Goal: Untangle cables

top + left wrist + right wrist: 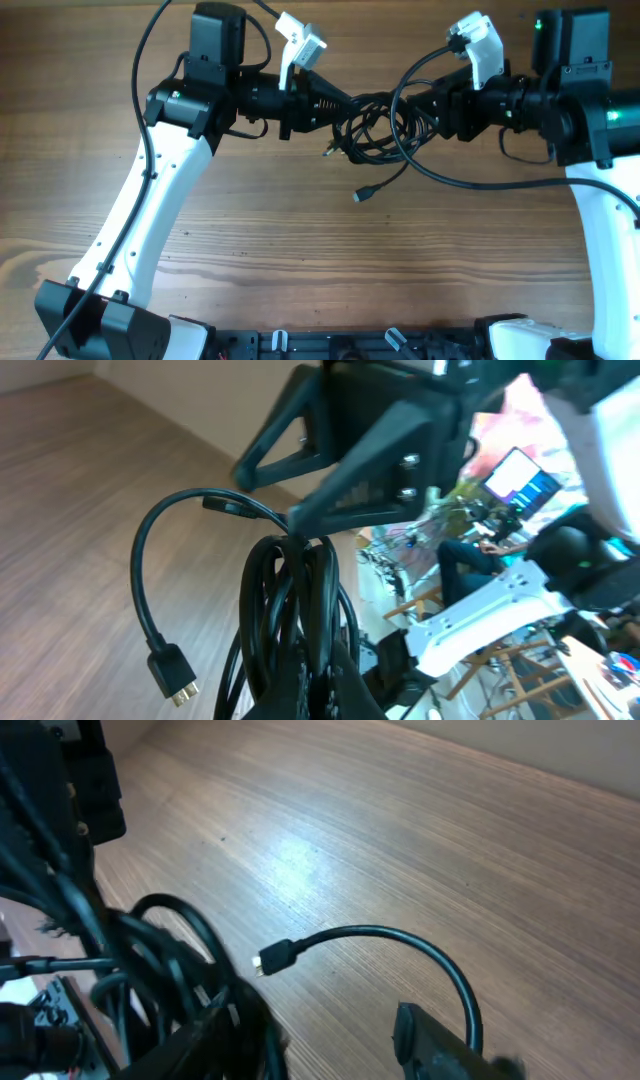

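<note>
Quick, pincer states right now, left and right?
Left pincer: closed on the cables.
Right pincer: looks open, cables bunched at one side.

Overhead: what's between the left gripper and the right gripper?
The cables, one knotted bundle, span the gap between the left gripper and the right gripper, as seen overhead. One plug end trails off below.

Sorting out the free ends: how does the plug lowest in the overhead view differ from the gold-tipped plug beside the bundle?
The lowest plug ends a long loose strand, clear of the cable bundle; the gold-tipped plug sits close by its left edge. The lowest plug has a pale metal tip; the gold-tipped plug shows a bright tip. Both are small ends on thin black cords.
</note>
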{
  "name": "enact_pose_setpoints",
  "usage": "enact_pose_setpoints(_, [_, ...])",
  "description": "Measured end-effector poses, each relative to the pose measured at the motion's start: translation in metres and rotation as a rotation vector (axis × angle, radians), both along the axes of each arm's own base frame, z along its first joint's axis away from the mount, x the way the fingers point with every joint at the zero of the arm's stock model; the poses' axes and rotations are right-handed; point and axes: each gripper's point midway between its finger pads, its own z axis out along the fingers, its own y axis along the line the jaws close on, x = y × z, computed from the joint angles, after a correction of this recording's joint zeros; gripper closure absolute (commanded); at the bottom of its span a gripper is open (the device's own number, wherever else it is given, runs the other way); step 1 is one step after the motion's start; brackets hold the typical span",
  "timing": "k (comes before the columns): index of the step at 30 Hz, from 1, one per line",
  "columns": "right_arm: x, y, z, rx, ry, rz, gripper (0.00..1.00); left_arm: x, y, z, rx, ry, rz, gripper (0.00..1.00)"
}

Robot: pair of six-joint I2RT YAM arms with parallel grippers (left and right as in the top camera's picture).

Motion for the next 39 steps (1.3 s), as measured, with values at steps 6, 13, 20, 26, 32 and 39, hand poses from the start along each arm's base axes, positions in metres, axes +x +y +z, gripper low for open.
enact_pose_setpoints(6, [-0.008,0.005,-0.002,0.009,0.009,0.059,0.55,-0.004,0.000,0.003,-0.016,0.005,-0.021,0.96])
enact_pose_setpoints(13, [-0.011,0.011,-0.002,0.032,0.007,0.108,0.57,-0.005,0.000,0.004,-0.020,0.018,-0.026,0.96])
enact_pose_setpoints(20, [-0.009,0.014,-0.004,0.048,0.025,0.109,0.51,-0.005,0.000,0.004,-0.020,0.018,-0.026,0.96])
enact_pose_setpoints(26, [0.013,-0.003,-0.009,0.050,0.107,-0.133,0.42,-0.004,0.000,0.004,-0.019,0.025,-0.023,0.96])
enact_pose_setpoints(32, [0.014,-0.013,0.008,0.075,0.098,-0.256,0.41,0.006,-0.001,0.005,-0.003,0.061,0.029,0.96])
enact_pose_setpoints(39, [0.002,-0.016,0.011,0.035,0.075,-0.216,0.43,0.006,-0.006,0.021,-0.059,-0.052,-0.012,0.96])
